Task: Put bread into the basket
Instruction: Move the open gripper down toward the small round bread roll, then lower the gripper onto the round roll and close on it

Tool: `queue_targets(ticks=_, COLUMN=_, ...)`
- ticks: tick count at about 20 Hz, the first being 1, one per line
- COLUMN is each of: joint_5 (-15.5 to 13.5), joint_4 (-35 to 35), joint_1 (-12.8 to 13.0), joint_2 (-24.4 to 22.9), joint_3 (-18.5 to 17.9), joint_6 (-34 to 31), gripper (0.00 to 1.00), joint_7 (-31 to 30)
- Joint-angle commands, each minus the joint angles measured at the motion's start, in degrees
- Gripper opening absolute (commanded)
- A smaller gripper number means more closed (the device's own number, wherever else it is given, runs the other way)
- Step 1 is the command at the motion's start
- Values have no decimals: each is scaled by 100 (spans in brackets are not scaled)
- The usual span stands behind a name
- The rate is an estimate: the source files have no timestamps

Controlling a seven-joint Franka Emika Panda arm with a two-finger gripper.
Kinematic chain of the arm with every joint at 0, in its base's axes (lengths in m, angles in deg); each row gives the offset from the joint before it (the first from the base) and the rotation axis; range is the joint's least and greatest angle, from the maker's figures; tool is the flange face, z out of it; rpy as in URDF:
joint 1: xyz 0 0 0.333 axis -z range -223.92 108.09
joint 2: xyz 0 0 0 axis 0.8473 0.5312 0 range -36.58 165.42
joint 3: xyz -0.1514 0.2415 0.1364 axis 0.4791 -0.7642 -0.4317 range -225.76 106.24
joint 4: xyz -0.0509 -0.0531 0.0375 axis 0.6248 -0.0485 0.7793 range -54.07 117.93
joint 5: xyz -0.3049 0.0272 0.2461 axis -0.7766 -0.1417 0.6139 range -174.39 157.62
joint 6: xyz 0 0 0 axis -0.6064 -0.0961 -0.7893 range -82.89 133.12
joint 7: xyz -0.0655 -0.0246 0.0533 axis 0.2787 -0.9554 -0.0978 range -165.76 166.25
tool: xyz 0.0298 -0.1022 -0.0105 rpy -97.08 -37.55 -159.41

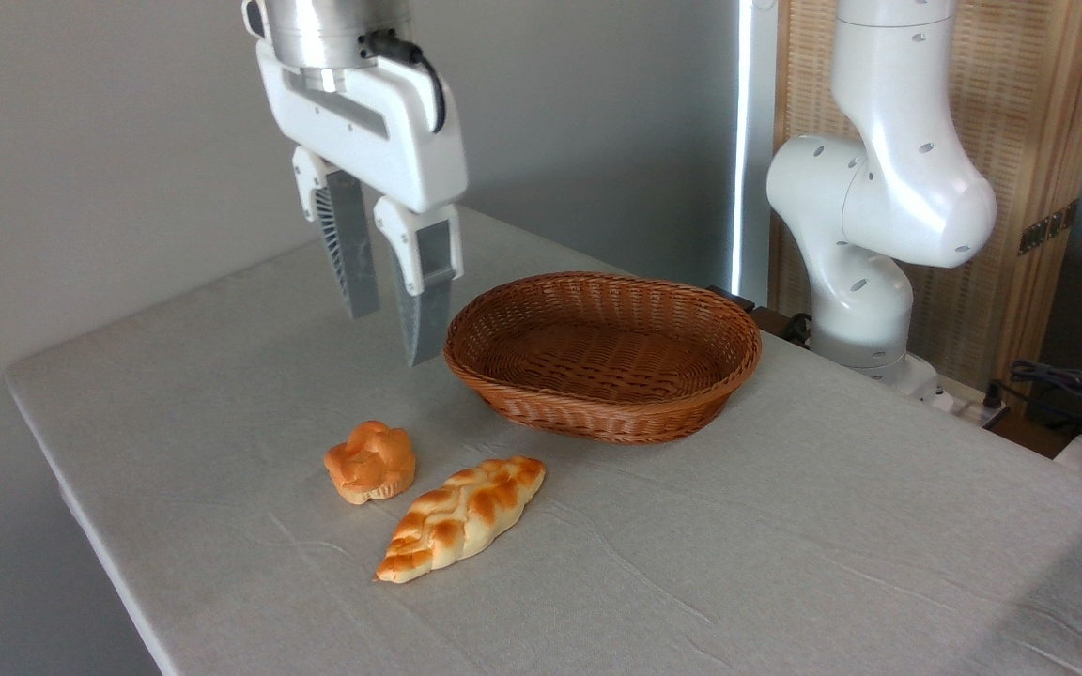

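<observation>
Gripper (pixel 389 330) hangs above table (pixel 785 526), fingers apart, holding nothing; knotted bun (pixel 371 461) just beside braided loaf (pixel 461 516); wicker basket (pixel 603 413) behind, nothing in it.

Viewpoint: one fixed camera, raised, looking down across the tabletop (pixel 785 526) toward the wall.
Range: near; arm base upper right of frame.

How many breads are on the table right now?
2: the round bun left of the braided loaf, both on the cloth in front of the basket. None hidden that I can see.
</observation>
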Motion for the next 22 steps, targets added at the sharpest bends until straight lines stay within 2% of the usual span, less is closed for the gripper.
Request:
queue_targets(ticks=1, joint_5=16, joint_4=-162, joint_1=35, joint_2=315, joint_3=159, joint_6=352, gripper=100, joint_7=-2)
queue_targets(ticks=5, joint_5=60, joint_4=-162, joint_1=35, joint_2=499, joint_3=387, joint_6=415, gripper=100, joint_7=15)
queue_targets(ticks=9, joint_5=112, joint_4=-154, joint_1=43, joint_2=806, joint_3=799, joint_6=564, gripper=100, joint_7=24)
queue_targets(ticks=11, joint_5=287, joint_4=-162, joint_1=43, joint_2=974, joint_3=984, joint_6=652, gripper=100, joint_7=-11)
queue_targets(ticks=13, joint_5=691, joint_4=-154, joint_1=43, joint_2=1114, joint_3=1248, joint_6=687, gripper=100, joint_7=15)
queue_targets(ticks=14, joint_5=771, joint_4=-128, joint_1=43, joint_2=1211, joint_3=1344, joint_6=678, gripper=100, joint_7=41)
queue_targets(ticks=17, joint_5=781, joint_4=-145, joint_1=43, joint_2=1597, joint_3=1564, joint_6=722, gripper=100, joint_7=50)
queue_targets(ticks=19, joint_5=789, joint_4=-101, joint_1=52, joint_2=1668, joint_3=1609, joint_6=714, gripper=100, joint_7=59)
queue_targets(ticks=22, joint_5=798, joint_4=-48, joint_1=201, joint_2=1756, joint_3=1600, joint_6=714, gripper=100, joint_7=68)
